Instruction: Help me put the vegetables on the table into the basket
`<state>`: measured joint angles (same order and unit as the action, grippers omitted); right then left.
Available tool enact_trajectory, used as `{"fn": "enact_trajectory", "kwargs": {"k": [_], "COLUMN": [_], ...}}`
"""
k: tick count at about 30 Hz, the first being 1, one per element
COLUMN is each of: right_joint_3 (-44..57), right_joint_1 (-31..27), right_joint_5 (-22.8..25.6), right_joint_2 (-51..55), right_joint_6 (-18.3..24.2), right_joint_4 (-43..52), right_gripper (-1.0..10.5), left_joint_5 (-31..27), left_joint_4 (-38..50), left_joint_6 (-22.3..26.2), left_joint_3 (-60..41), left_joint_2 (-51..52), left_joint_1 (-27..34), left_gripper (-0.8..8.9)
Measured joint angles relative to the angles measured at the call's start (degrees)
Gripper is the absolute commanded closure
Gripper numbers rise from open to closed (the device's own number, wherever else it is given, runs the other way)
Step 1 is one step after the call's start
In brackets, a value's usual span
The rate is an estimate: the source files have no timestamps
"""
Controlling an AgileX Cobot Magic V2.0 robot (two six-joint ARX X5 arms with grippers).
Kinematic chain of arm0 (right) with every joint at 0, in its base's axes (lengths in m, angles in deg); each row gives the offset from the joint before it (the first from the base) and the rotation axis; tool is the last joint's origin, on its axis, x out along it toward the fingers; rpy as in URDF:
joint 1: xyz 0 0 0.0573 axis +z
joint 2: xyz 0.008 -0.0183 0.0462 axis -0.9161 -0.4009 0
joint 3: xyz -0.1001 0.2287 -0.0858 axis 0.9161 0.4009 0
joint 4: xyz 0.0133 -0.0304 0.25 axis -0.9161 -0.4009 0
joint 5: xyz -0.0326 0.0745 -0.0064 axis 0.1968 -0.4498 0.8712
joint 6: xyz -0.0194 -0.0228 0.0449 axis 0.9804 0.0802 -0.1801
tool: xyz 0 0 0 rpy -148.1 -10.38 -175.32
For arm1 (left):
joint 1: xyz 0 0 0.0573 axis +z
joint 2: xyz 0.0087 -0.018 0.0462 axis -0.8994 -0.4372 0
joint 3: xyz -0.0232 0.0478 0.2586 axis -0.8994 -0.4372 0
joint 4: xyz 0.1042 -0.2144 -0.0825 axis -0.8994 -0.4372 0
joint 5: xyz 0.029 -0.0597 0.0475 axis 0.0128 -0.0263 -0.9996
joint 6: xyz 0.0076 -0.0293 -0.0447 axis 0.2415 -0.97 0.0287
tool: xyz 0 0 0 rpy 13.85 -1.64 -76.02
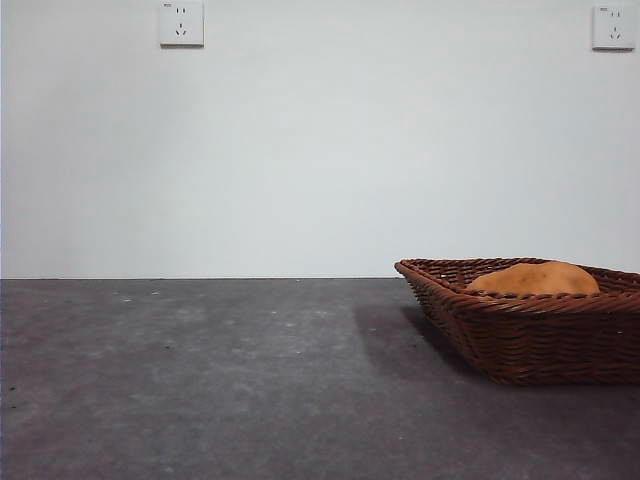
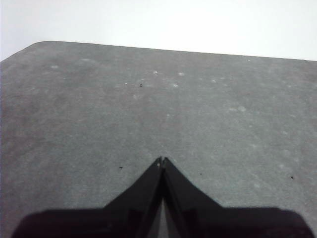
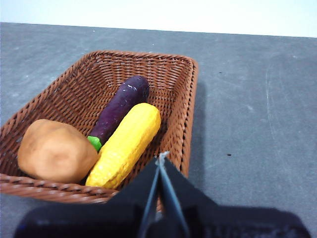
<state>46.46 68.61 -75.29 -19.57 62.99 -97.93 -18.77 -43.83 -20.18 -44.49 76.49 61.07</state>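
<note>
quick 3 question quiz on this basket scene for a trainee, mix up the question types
1. True or false: the corn cob lies on the table outside the basket.
2. Multiple choice: which vegetable shows above the basket rim in the front view? A. potato B. eggplant C. corn cob
3. Short answer: how do the jaws of the left gripper and the right gripper stand, and is either holding anything?

Key
1. False: it lies inside the basket, between the eggplant and the basket's side wall, with the potato at its end.
2. A
3. Both shut, both holding nothing.
</note>
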Motion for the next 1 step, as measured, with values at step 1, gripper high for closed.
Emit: {"fn": "enact_trajectory", "kwargs": {"k": [1], "right_joint_3": [0.0], "right_joint_1": [0.0], "right_joint_5": [0.0], "right_joint_2": [0.0], "right_joint_6": [-0.02], "right_joint_4": [-0.02], "right_gripper": [9.5], "left_joint_5": [0.0], "left_joint_4": [0.0], "left_joint_6": [0.0], "left_joint_3": [0.0], "left_joint_2": [0.0], "left_joint_1": [0.0], "left_gripper": [8.17]}}
